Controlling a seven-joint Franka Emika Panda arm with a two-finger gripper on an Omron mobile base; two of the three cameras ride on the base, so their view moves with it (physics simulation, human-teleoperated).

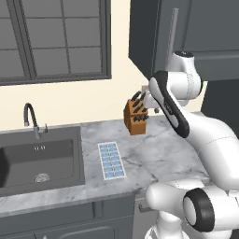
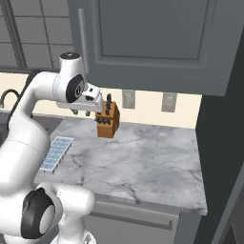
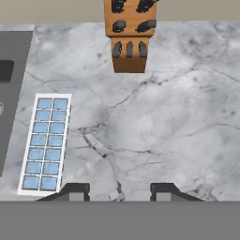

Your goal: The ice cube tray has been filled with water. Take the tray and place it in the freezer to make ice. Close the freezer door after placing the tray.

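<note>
On the marble counter (image 1: 158,156), white ice cube tray (image 1: 111,160) with pale-blue cells.

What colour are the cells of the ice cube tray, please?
Pale blue, set in the white ice cube tray; the hand view shows it best.

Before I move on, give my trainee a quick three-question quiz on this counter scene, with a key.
1. True or false: the ice cube tray lies flat on the marble counter, beside the sink.
2. Multiple choice: what stands at the back of the counter, against the wall? A) a kettle B) a knife block C) a toaster
3. Fill in: the pincer hangs above the counter with nothing between its ____.

Key: 1 true; 2 B; 3 fingertips.
</note>
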